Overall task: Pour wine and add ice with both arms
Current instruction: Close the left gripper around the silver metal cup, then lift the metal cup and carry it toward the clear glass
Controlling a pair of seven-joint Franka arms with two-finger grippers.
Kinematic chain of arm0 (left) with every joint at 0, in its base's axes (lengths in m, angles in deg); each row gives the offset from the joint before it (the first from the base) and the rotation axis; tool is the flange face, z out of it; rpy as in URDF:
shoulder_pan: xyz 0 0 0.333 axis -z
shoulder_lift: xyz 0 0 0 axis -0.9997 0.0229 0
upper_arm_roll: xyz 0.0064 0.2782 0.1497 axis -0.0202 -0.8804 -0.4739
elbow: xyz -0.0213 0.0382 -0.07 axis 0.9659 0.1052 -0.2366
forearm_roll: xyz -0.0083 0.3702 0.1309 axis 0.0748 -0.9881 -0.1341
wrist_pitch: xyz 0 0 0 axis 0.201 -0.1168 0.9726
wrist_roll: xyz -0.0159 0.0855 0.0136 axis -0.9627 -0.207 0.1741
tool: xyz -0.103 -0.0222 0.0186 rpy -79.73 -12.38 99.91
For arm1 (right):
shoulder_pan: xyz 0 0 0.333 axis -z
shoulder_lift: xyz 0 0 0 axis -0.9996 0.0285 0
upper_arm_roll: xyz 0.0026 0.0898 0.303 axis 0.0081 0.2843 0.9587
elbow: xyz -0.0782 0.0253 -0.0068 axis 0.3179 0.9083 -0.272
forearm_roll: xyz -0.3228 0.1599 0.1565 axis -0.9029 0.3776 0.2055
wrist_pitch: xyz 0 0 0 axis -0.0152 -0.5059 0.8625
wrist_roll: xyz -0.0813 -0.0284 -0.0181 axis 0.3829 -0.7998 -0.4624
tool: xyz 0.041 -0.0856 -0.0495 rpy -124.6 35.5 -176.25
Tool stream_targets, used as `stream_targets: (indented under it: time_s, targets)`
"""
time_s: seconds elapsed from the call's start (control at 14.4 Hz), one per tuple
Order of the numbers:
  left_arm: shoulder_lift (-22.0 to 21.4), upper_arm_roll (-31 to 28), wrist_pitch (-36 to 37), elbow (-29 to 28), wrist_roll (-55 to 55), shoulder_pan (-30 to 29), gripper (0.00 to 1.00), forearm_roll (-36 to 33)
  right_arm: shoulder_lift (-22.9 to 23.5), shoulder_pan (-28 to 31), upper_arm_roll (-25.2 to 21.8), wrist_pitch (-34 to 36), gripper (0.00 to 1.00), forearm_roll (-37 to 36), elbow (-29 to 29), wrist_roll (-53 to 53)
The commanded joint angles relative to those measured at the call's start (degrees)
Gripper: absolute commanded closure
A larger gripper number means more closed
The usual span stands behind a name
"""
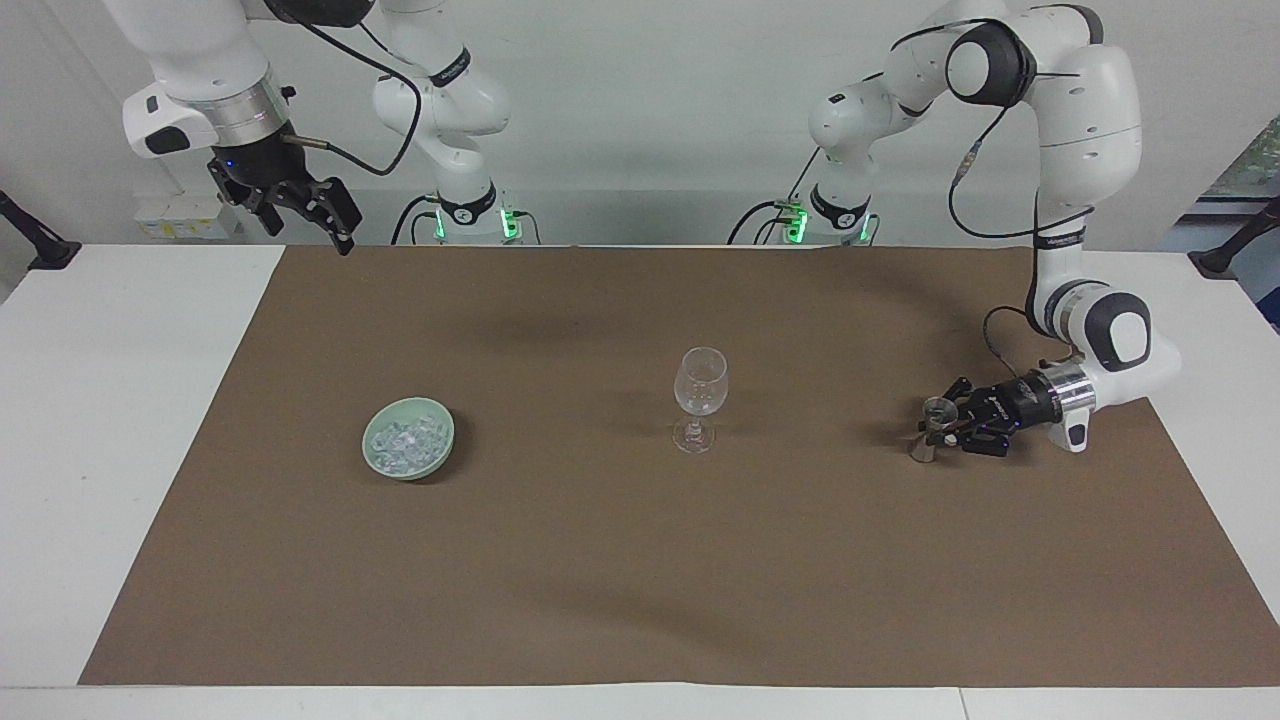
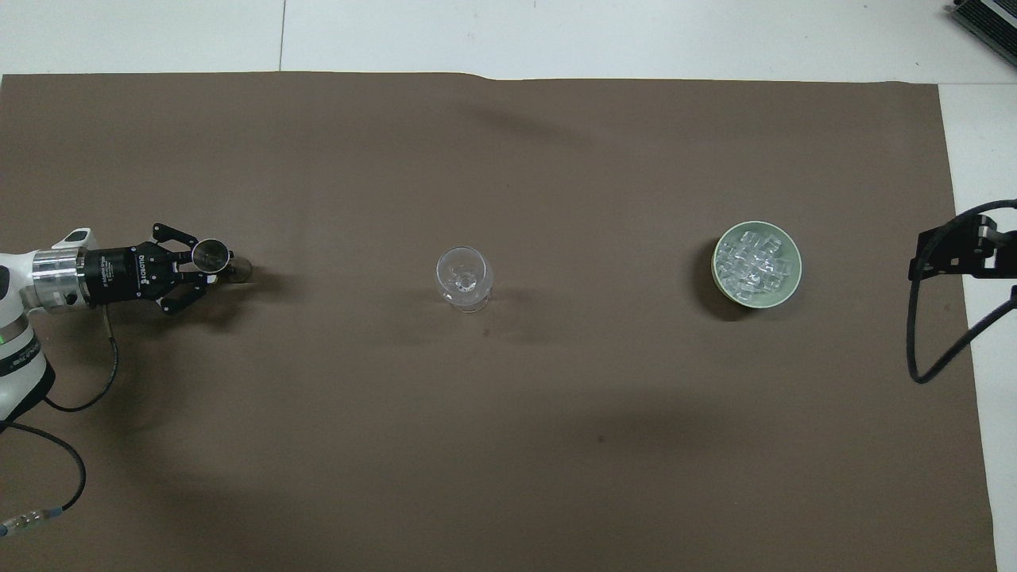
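Observation:
A small metal jigger [image 1: 934,424] [image 2: 211,256] stands on the brown mat toward the left arm's end of the table. My left gripper [image 1: 946,427] [image 2: 208,267] lies low and level, shut on its waist. A clear stemmed wine glass [image 1: 700,394] [image 2: 463,278] stands upright mid-mat and looks empty. Ice [image 1: 405,442] [image 2: 753,264] is heaped in a pale green bowl [image 1: 437,455] [image 2: 788,287] toward the right arm's end. My right gripper [image 1: 310,225] [image 2: 949,253] hangs open, high over the middle of the mat's edge at its own end. No wine shows.
The brown mat [image 1: 640,560] covers most of the white table [image 1: 110,400]. A black cable [image 2: 937,349] loops down from the right arm. Glass, bowl and jigger stand roughly in one line, well apart from each other.

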Motion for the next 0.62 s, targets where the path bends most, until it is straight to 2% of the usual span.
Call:
stream_targets:
  time_s: [0.0,0.14,0.42,0.56]
  targets:
    - [-0.9,0.0,2.2,-0.7,0.1,-1.1,1.00,1.1,-0.2,0.3,0.2,-0.9,0.00,0.3,-0.5,-1.0]
    - [-1.4,0.0,3.0,-0.6,-1.2,-1.1,1.00,1.6,-0.2,0.3,0.2,-1.0,0.00,0.3,-0.5,-1.0]
    - [-5.2,0.1,2.5,-0.5,-6.9,0.4,1.00,2.0,-0.2,0.3,0.2,-1.0,0.00,0.3,-0.5,-1.0]
    - [-8.2,0.0,1.3,-0.7,-9.9,3.6,1.00,2.3,-0.2,0.3,0.2,-1.0,0.00,0.3,-0.5,-1.0]
